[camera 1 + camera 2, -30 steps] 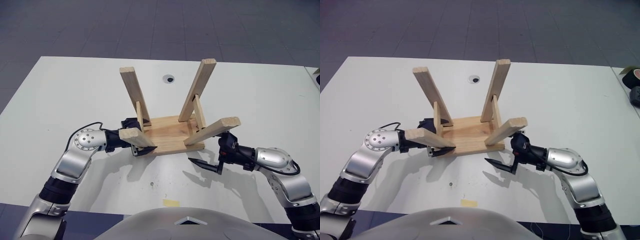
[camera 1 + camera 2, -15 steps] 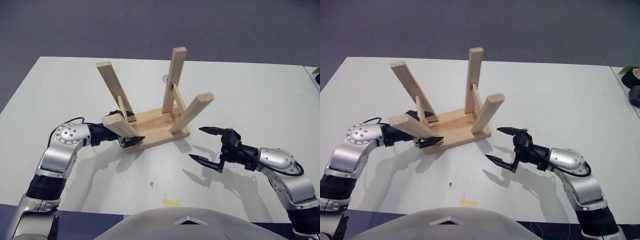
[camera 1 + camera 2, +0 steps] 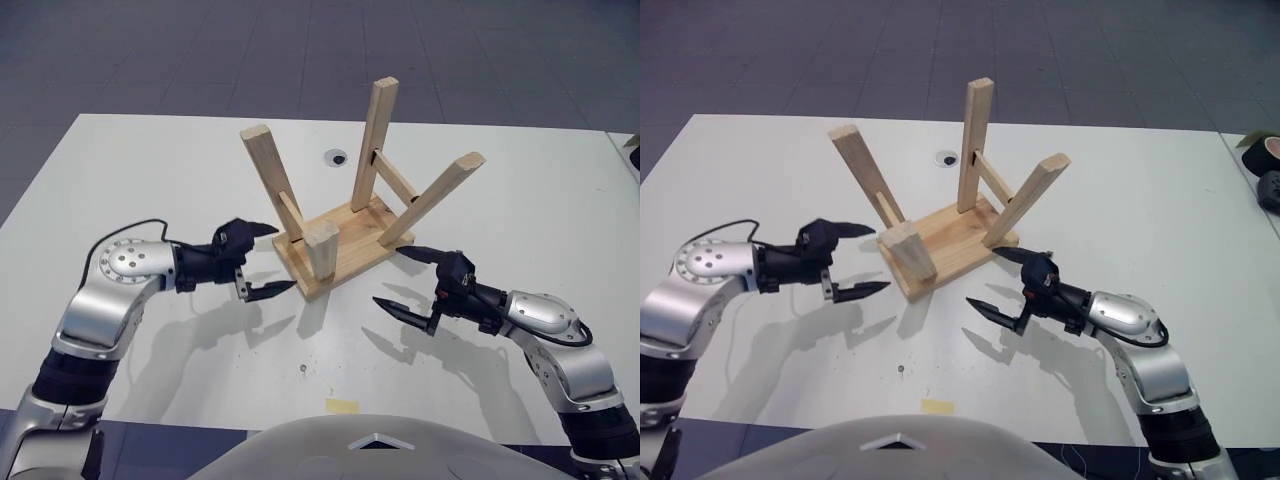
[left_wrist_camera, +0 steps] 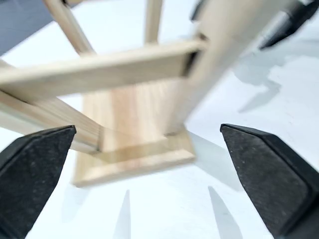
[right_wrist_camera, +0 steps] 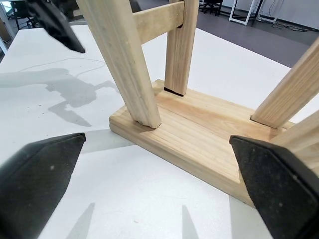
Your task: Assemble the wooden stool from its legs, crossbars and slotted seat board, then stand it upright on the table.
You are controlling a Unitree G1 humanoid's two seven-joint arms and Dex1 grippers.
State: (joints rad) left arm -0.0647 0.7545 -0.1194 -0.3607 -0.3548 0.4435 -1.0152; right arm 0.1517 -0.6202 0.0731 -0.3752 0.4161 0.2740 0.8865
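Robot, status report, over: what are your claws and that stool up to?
Both open: left claw beside stool, right claw by its near corner, neither gripping. Stool upside down on table, legs up. Small dark disc beyond it.

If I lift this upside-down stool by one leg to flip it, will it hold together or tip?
Probably rigid: the legs sit in the seat board and crossbars tie them. No fasteners show, so a leg might pull free. Resting flat on its board, it seems unlikely to tip.
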